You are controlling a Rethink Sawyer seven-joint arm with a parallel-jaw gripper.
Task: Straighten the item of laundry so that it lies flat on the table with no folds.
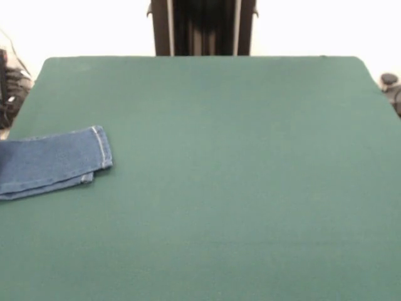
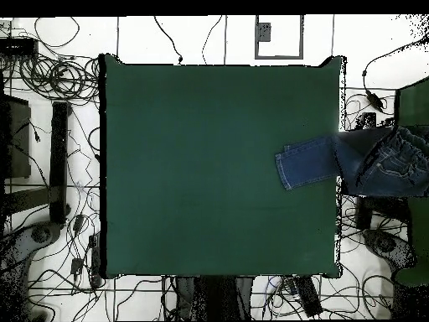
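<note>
Arm: out of the front view, parts showing beside the tabletop at the lower left and lower right of the overhead view; the dark pedestal (image 1: pixel 202 28) shows, upright behind the middle of the far edge in the front view.
Fingers: not visible in either view, so open or closed cannot be told.
Jeans (image 2: pixel 352 161): at one side edge of the tabletop (image 1: pixel 238 188), the left edge in the front view and the right edge in the overhead view, about midway along it.
Jeans, on the tabletop: only the leg ends, cuffs pointing toward the middle, one leg stacked on the other with the lower cuff peeking out beneath.
Jeans, off the tabletop: waist end hangs past the edge, bunched and rumpled in the overhead view, outside the front view.
Jeans against fingers: no relation to give, fingers unseen.
Tabletop: dark green cloth, bare apart from the leg ends.
Floor: cables (image 2: pixel 50 75) tangled around the tabletop in the overhead view.
</note>
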